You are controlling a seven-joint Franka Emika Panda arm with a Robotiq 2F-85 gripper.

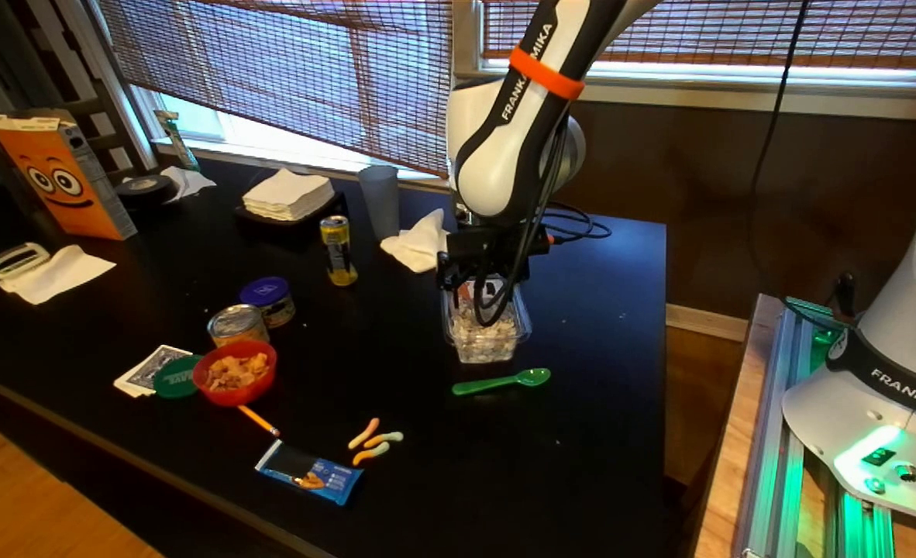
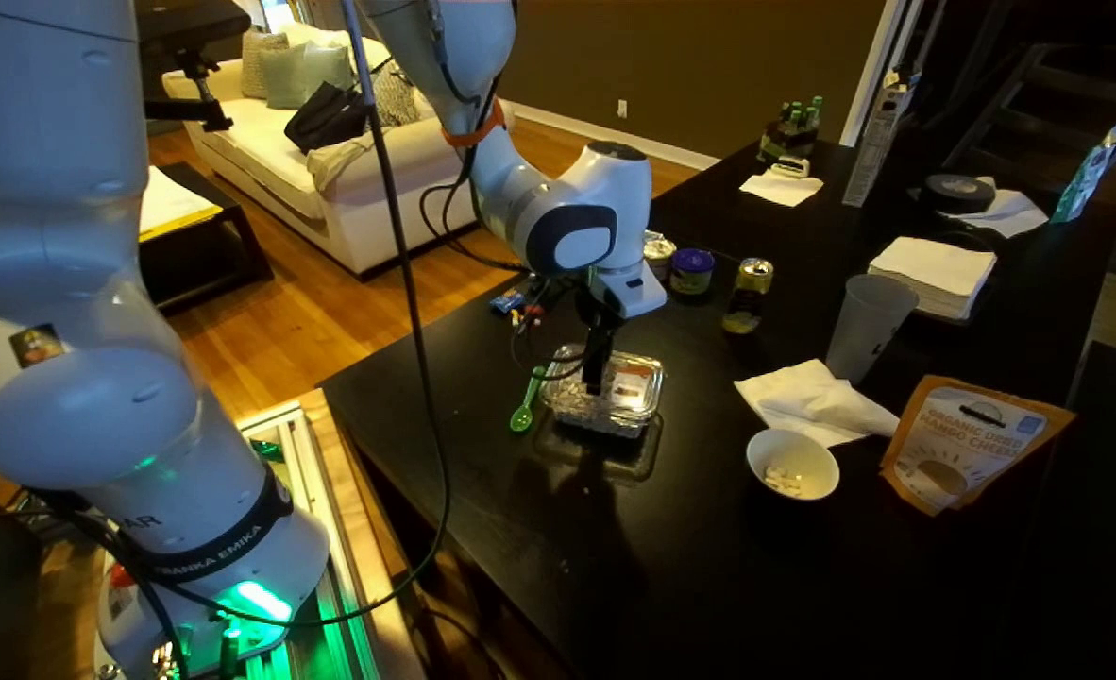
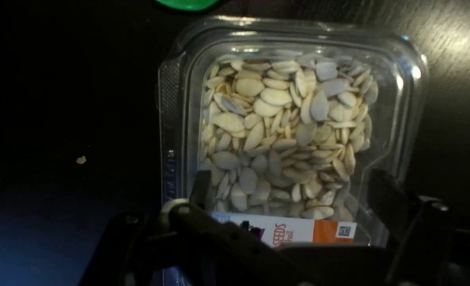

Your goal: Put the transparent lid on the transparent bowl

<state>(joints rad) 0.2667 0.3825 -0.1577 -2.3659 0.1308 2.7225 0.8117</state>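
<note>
The transparent bowl is a clear, rounded-square container of pale seeds, flat on the dark table in both exterior views; its rim fills the middle of the wrist view. Clear plastic bearing a white and orange label spans the seeds at its near end. I cannot tell whether that plastic is the transparent lid; no separate lid shows. My gripper points down over the labelled end, open. Its left finger and right finger stand wide apart over opposite sides. Whether they touch the container cannot be told.
A green spoon lies close beside the container. Around it stand a yellow can, a grey cup, a crumpled napkin, a white bowl and an orange pouch. Farther off is a red bowl.
</note>
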